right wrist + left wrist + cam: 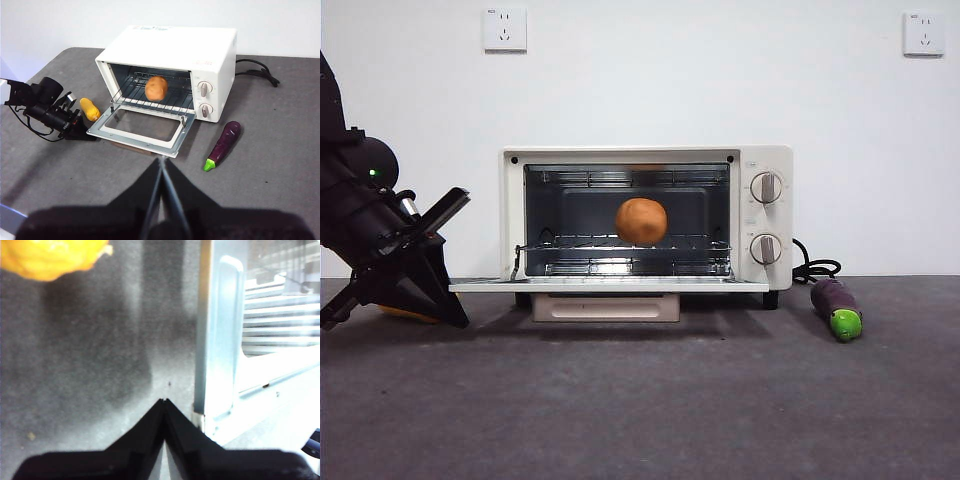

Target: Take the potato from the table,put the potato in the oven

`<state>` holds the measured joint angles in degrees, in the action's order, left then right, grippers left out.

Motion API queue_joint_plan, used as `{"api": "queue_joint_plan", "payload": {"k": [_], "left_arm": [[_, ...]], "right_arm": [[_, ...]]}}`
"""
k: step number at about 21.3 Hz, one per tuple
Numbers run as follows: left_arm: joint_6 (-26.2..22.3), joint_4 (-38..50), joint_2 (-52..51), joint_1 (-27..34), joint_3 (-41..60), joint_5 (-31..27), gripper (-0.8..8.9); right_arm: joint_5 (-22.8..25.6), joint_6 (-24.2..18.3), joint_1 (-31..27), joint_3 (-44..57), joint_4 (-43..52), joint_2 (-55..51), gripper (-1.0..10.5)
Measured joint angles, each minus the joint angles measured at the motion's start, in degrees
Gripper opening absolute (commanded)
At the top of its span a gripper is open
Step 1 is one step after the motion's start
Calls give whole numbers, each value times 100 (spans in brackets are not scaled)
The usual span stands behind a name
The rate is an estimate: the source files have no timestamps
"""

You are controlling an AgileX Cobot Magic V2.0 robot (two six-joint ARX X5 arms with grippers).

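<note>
orange-brown potato (641,221), cream oven (768,160), purple/green eggplant (836,305), grey table (720,400).

Lab-style test bench, not a kitchen: bare white wall (720,80) with two sockets (505,29), grey table (640,400) (toaster oven (765,160) staged alone).
</note>
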<state>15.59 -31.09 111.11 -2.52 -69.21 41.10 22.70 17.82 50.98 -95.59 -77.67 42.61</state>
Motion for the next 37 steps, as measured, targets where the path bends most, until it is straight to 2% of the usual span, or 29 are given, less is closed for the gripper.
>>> {"api": "queue_joint_plan", "payload": {"k": [17,22,37], "left_arm": [[122,339,-1069,177,4,280,-8],[535,916,-1150,151,4,824,-8],[2262,2612,-1150,125,4,863,-8]], "right_arm": [[0,0,0,0,0,0,-2],[-4,0,2,0,0,0,-2],[-17,22,0,0,0,0,-2]]}}
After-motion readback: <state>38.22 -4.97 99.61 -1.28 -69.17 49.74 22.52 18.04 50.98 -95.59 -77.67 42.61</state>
